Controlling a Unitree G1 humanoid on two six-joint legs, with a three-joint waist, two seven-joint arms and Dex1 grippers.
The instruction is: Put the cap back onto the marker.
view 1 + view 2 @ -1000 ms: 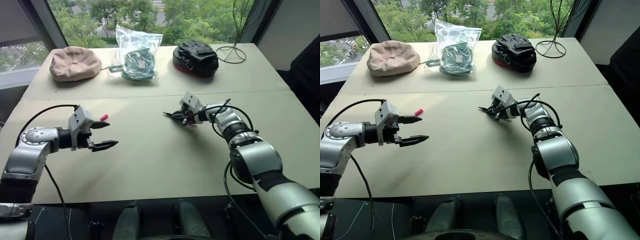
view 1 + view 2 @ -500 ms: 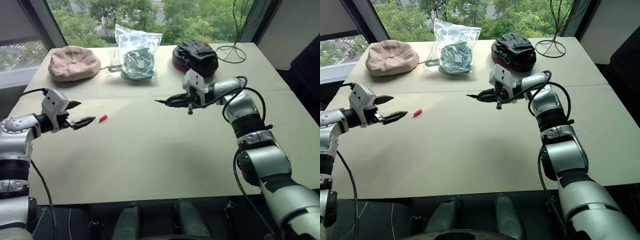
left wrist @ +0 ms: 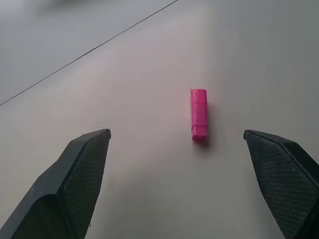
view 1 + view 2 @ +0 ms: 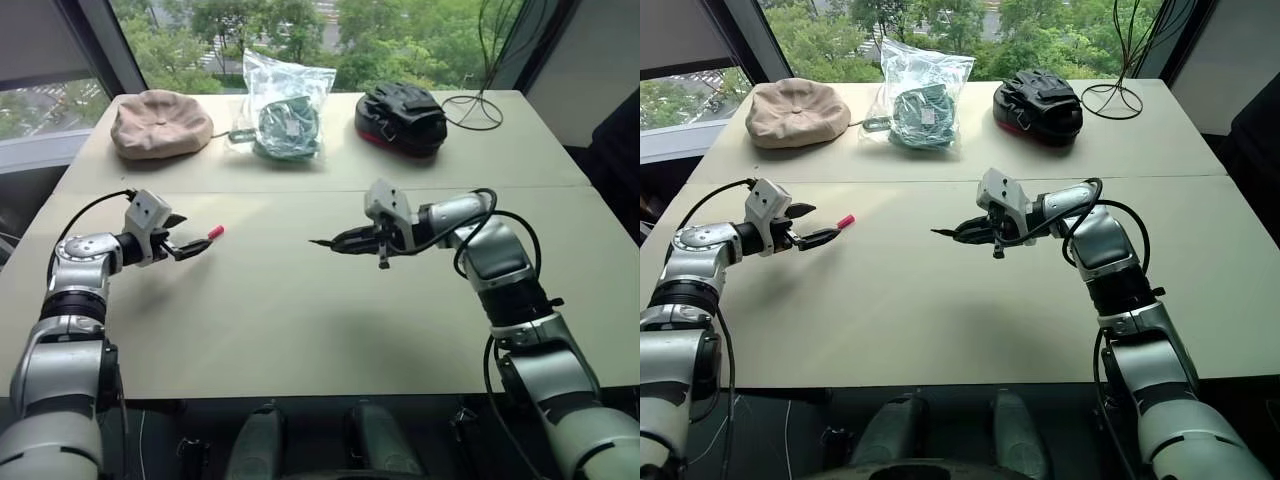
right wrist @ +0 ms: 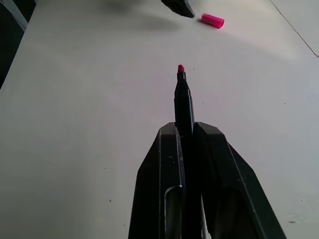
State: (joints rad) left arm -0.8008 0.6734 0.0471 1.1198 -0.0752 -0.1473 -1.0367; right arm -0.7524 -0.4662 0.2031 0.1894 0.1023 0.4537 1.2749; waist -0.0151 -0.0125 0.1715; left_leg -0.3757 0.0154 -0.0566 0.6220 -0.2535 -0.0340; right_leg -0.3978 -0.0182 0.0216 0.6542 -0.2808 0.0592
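Observation:
The cap (image 3: 199, 113), a small bright pink cylinder, lies flat on the beige table (image 4: 300, 320) at the left. My left gripper (image 4: 193, 231) is open, its fingertips just short of the cap, one on each side of the line to it. It touches nothing. My right gripper (image 4: 345, 240) hovers over the table's middle, shut on the marker (image 5: 183, 97). The marker is a thin dark stick whose pink tip points left toward the cap (image 5: 213, 20). A wide stretch of table separates tip and cap.
Along the table's far side sit a beige hat (image 4: 160, 123), a clear bag with teal contents (image 4: 287, 118), a black and red bundle (image 4: 402, 117) and a wire stand (image 4: 475, 110). A seam crosses the tabletop behind both grippers.
My left gripper has swung out and forward to the cap, staying open. My right gripper has lifted the marker off the table, drawn it nearer and turned it to point left.

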